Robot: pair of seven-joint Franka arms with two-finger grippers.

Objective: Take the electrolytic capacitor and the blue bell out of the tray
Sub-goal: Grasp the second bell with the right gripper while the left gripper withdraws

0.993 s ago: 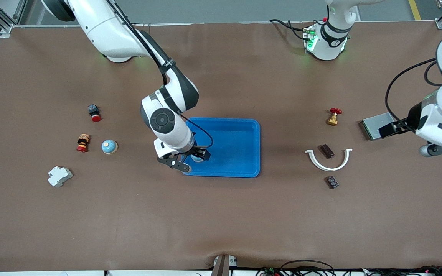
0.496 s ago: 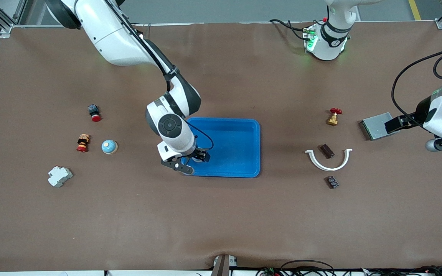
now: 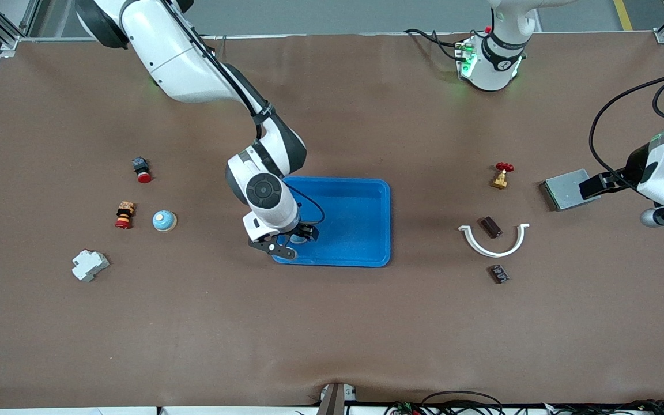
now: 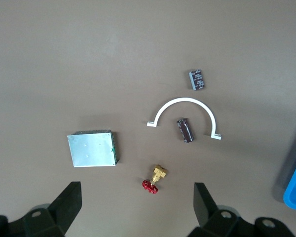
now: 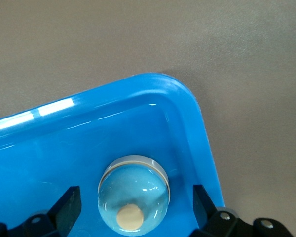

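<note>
A light-blue bell with a tan button stands in a corner of the blue tray. My right gripper hovers open over that bell, and its fingers stay clear of the dome on both sides. In the front view this gripper is over the tray's corner nearest the camera, at the right arm's end. A dark capacitor lies on the table inside a white arc. My left gripper hangs open and empty, high over the table by the metal box. The left wrist view also shows the capacitor.
A second bell, two red-tipped push buttons and a white block lie toward the right arm's end. A red-handled brass valve and a small dark ribbed part lie near the arc.
The right arm's wrist has drifted a little toward the left arm's end over the tray corner. The left arm has drawn back toward its own end of the table. Both grippers stayed open.
</note>
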